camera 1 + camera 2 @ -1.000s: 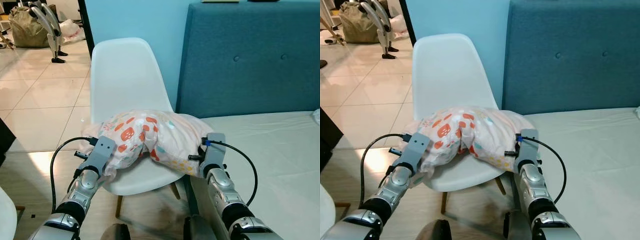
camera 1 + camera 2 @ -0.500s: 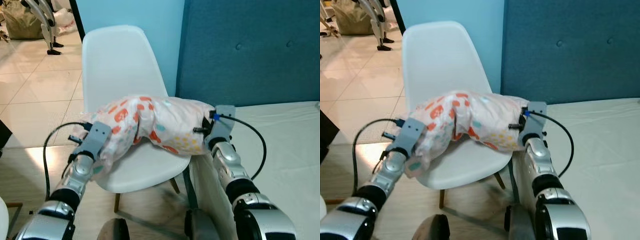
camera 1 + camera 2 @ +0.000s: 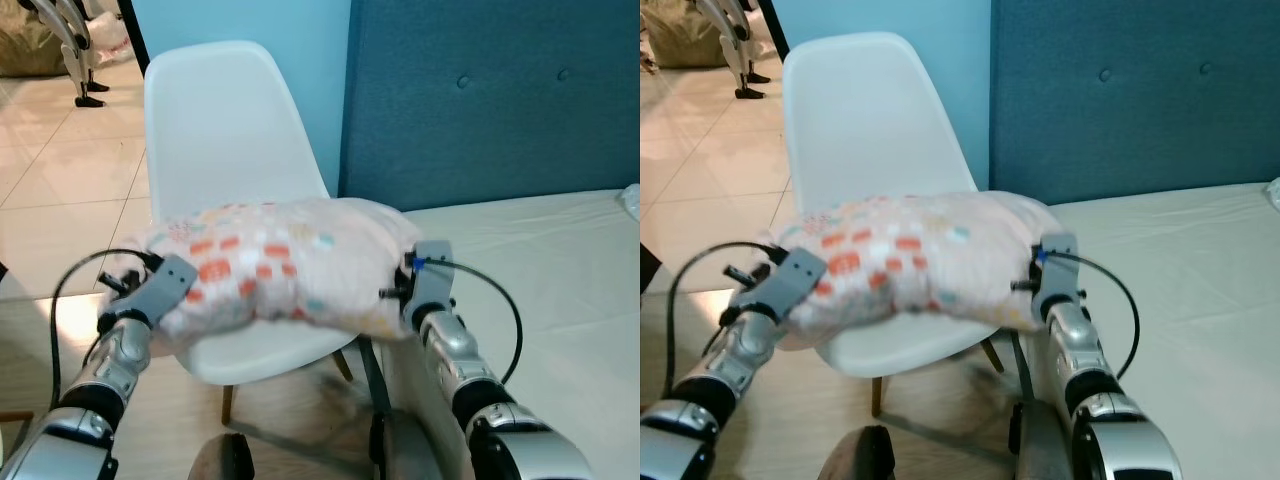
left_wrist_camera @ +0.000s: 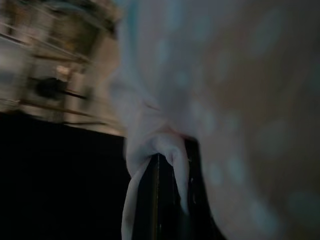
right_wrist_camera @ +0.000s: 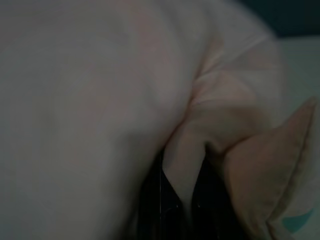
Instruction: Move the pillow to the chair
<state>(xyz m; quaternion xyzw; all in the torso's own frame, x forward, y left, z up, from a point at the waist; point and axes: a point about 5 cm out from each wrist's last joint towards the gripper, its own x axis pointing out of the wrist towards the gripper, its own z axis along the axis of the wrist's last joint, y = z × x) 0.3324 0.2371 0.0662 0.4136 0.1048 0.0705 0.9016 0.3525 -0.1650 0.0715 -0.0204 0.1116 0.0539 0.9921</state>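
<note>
Background: glossy pale floor tiles [image 3: 60, 190], light blue wall, and a teal headboard [image 3: 490, 110] with button tufts, rising behind a cream mattress [image 3: 560, 270].

Item 1, chair [image 3: 225, 130]: moulded white plastic shell, smooth, rounded back, thin wooden legs; it stands just beside the mattress edge.

Item 2, pillow [image 3: 290, 265]: soft, plump, pale pink cloth printed with small orange and teal patches, creased at both ends. It lies stretched across the chair seat, one end overhanging toward the mattress.

Item 3, my left gripper [image 4: 170, 165]: at the pillow end farther from the mattress, forearm angled up from below, black fingers pinched on a fold of the cloth.

Item 4, my right gripper [image 5: 182, 175]: at the pillow end nearest the mattress, forearm raised, black cable looped beside it, fingers clenched on a gathered tuck of fabric.
</note>
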